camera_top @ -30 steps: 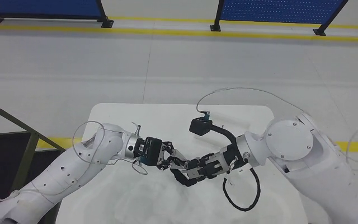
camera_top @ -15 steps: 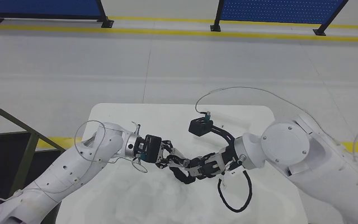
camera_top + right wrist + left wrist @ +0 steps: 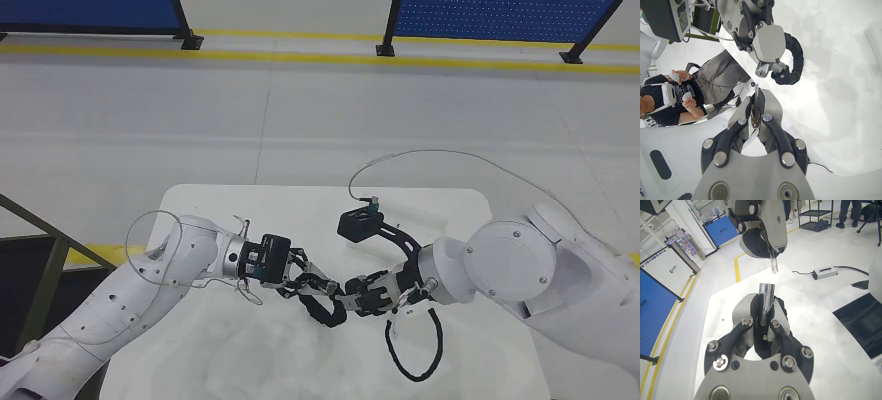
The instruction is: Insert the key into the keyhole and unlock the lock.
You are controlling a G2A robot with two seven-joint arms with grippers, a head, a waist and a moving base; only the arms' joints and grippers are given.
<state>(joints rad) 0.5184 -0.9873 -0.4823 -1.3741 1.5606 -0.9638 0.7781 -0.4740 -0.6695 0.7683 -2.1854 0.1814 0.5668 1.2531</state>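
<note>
My left gripper (image 3: 766,306) is clamped on the lock (image 3: 767,291), which it holds above the table (image 3: 440,205). My right gripper (image 3: 757,101) pinches the key (image 3: 756,91), whose tip sits just short of the lock's keyhole (image 3: 761,73), not touching.

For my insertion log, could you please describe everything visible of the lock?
The lock has a shiny, chrome-looking cylinder with a keyhole in its round end face and a black covered cable looping off it. It is clamped in the left tool, the cylinder poking out beyond it. Its keyhole end faces the key held in the right tool; a gap separates them.
</note>
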